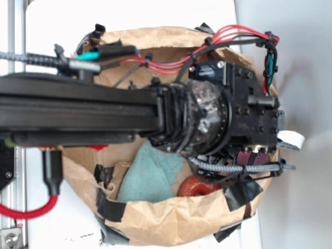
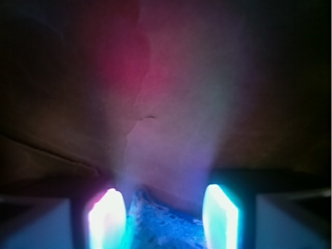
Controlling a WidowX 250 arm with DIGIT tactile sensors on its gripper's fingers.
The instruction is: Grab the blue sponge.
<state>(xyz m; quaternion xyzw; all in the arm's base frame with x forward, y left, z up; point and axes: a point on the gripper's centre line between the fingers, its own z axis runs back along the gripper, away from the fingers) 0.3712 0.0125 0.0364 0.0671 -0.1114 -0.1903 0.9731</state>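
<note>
- Gripper point(image 2: 163, 218): lowered into a brown paper bag point(image 1: 155, 218), as the exterior view shows; the arm point(image 1: 78, 111) hides most of the bag's inside.
- Blue sponge point(image 2: 163, 225): seen only in the wrist view, at the bottom edge, lying between the two glowing fingertips point(image 2: 107, 220). Its top is speckled and porous. It is hidden under the wrist in the exterior view.
- Jaws: spread apart, one to each side of the sponge. Whether either pad touches the sponge cannot be told from the glare; nothing is gripped yet.
- Other contents: a pale teal cloth point(image 1: 150, 176) and an orange ring point(image 1: 199, 187) lie in the near part of the bag, apart from the jaws.
- Handling judgement: the sponge is probably light, soft and compressible, with a rough surface that should not slip. It will give under pressure, so a full closing is needed for a firm hold.
- Hold point: across its two opposite sides, near the middle, low enough that the pads bite the body rather than skim the top.
- Risk: the crumpled bag wall close behind could catch a fingertip.
</note>
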